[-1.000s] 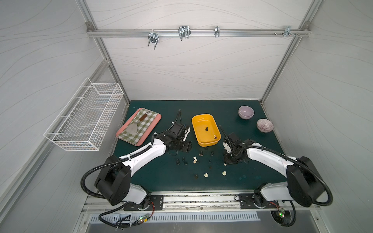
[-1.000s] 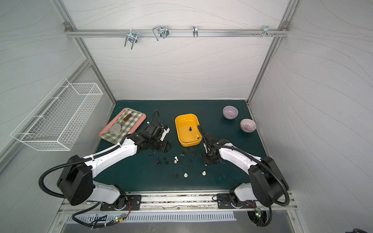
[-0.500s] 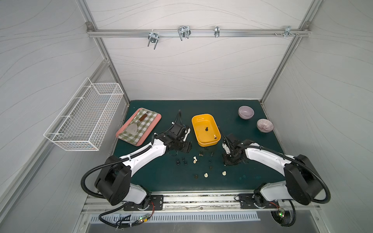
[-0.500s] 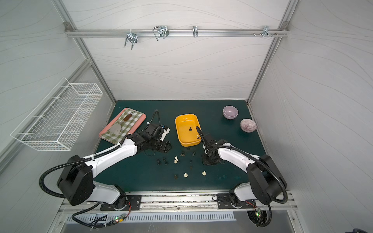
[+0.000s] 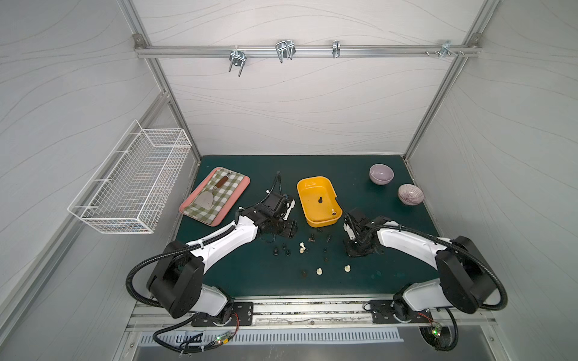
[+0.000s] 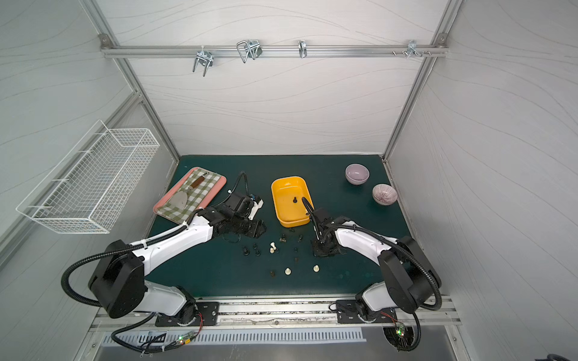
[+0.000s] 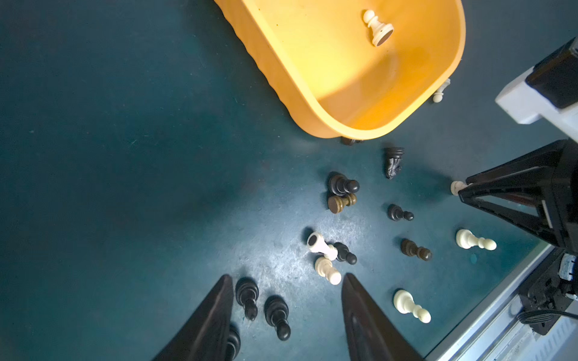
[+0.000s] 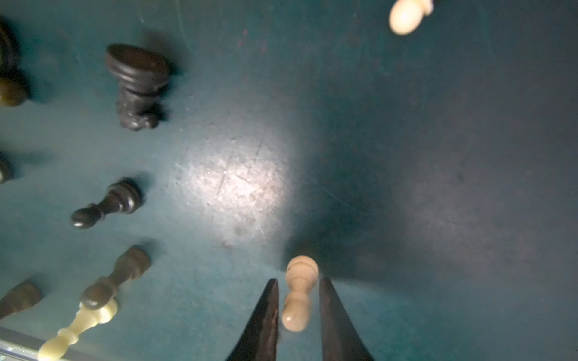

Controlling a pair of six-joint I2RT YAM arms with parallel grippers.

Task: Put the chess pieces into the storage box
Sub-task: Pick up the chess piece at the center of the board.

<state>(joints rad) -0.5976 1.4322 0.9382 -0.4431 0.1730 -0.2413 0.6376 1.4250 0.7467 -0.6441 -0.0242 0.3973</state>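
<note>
storage box (image 5: 322, 222): yellow, mid-surface, between the two arms. contents, two chess pieces (image 7: 342, 184): one black piece (image 5: 320, 200) near the middle, and one cream pawn (image 7: 377, 28) lying on its side toward the near right corner.

pink tray (image 5: 245, 179), far left: holds one checked cloth (image 5: 231, 187) with one spatula (image 5: 206, 198) on it.

other containers: two bowls at far right, one lilac bowl (image 5: 381, 173) and one striped bowl (image 5: 410, 193), standing apart. there is one white wire basket (image 5: 131, 181) on the left wall.

loose pieces on the green surface (image 5: 250, 275), just near of the box: by the left wrist view i count ten dark and six cream. one dark piece (image 7: 350, 140) is half hidden under the box's near edge. one cream piece (image 7: 441, 93) lies beside its right corner.

left end effector (image 7: 286, 278): fingers spread, gripping nothing, over the left part of the scatter.

right end effector (image 8: 297, 279): fingers drawn close on either side of a standing pawn (image 8: 300, 290), cream, at the right end of the scatter. whether they pinch it i cannot tell.
</note>
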